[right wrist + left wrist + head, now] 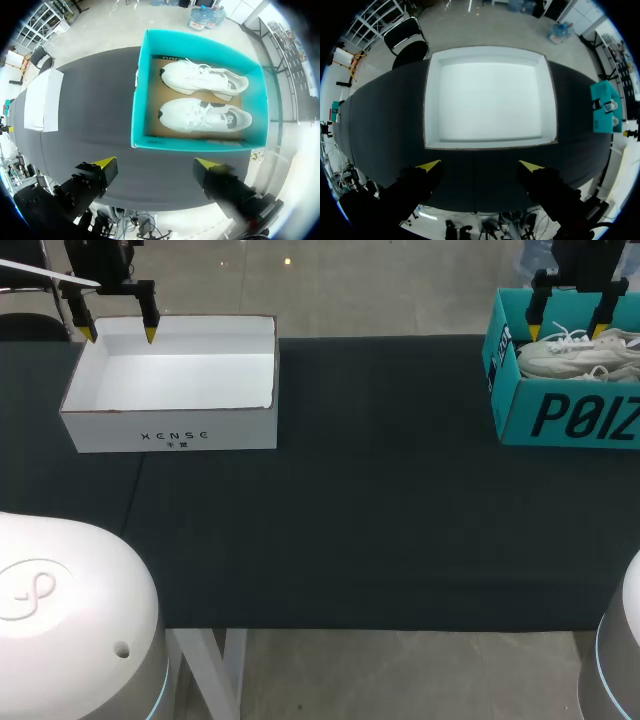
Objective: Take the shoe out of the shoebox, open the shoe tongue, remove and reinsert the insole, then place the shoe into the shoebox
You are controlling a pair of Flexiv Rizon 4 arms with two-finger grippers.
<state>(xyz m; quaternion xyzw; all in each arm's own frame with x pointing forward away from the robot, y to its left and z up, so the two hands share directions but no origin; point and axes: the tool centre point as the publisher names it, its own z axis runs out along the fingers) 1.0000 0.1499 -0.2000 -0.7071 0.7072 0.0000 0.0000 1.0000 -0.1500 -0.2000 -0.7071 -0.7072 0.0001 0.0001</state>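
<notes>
Teal shoebox (560, 418) sits at the table's (380, 520) far right w/ two white shoes (205, 116) side by side inside; nothing taken out yet. Right gripper (154, 163) hangs above the shoebox, fingers spread wide, holding nothing. Left gripper (480, 165) is likewise open & empty over the white box (490, 95) at far left. Risks, imo: the shoes lie close together, so a descent could snag both, or catch only laces & the shoe slips out. A finger may clip the cardboard wall & shove the light shoebox, poss. toward the table edge. Shoebox could also lift w/ the shoe.
</notes>
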